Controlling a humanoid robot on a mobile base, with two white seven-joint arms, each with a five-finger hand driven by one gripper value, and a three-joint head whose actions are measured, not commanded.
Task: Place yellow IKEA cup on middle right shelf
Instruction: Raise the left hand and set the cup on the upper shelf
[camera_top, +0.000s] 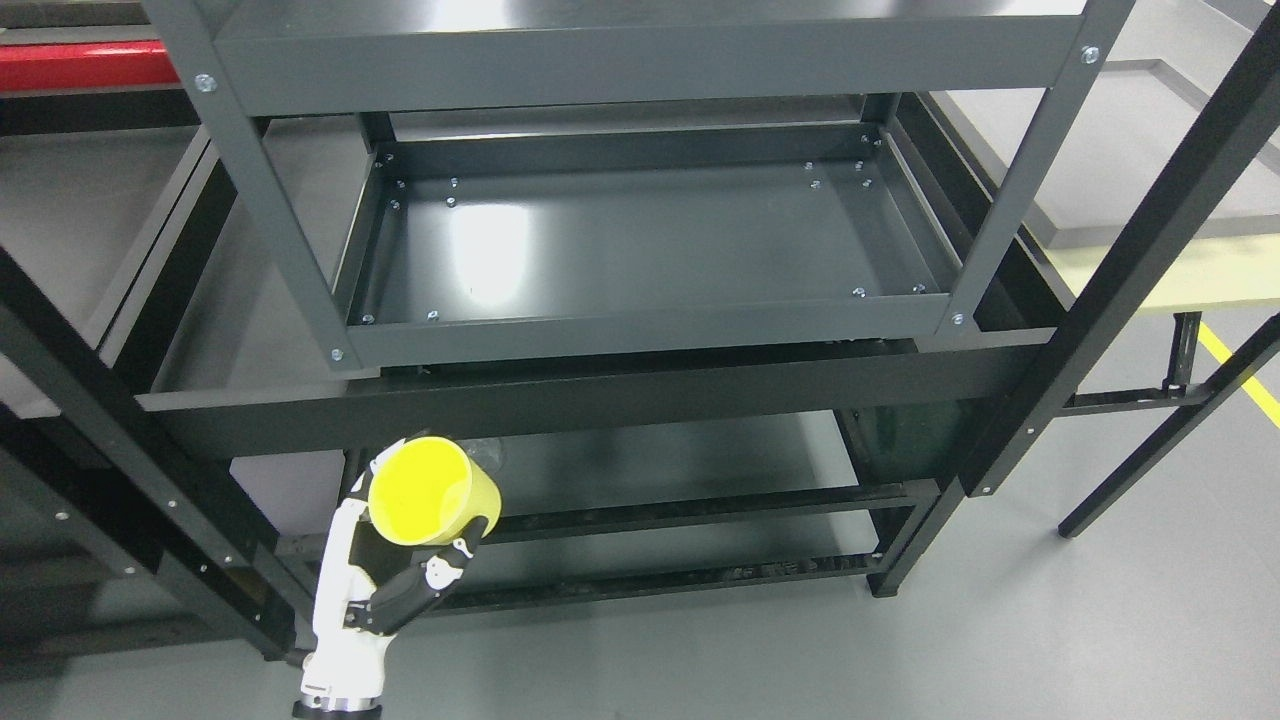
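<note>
The yellow cup (432, 490) sits in my left hand (400, 560), tilted so its open mouth faces the camera. White and black fingers (440, 575) wrap its base from below. The hand rises from the bottom edge at lower left, in front of and below the dark grey shelf tray (640, 335). That tray, the middle level of the grey rack, holds nothing. The cup is left of the tray's middle and below its front rim.
A black beam (600, 395) runs across just under the tray, right above the cup. Black frame posts (1120, 270) slant at left and right. The upper grey shelf (640, 55) overhangs at the top. Grey floor lies bottom right, with a yellow line (1240, 375).
</note>
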